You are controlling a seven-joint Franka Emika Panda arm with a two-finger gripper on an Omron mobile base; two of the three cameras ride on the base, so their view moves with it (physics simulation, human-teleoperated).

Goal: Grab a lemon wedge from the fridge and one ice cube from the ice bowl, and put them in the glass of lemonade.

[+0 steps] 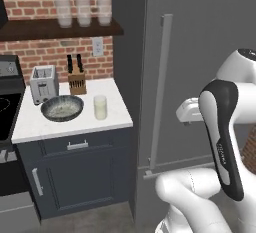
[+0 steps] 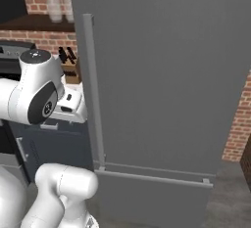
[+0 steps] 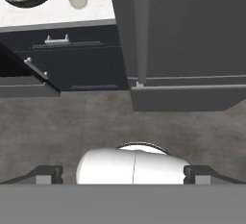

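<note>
The fridge [image 1: 200, 52] is standing shut, so the lemon wedge is presumably sitting hidden inside. Its long bar handle [image 1: 161, 92] is looking rigid and slim, best taken mid-length. The gripper [image 3: 123, 174] is hanging with fingers [image 3: 48, 174] spread wide, gripping nothing. Left of the fridge, the ice bowl [image 1: 62, 108] and glass of lemonade [image 1: 100, 107] are resting on the white surface [image 1: 35, 124], whose corner is crowding the door's handle side.

The fridge [image 1: 200, 52] is tall, dark grey and shut, its long bar handle [image 1: 161, 92] upright. On the white counter to its left, the dark ice bowl [image 1: 62, 108] of speckled ice sits just beside the short glass [image 1: 100, 107] of pale lemonade.
</note>
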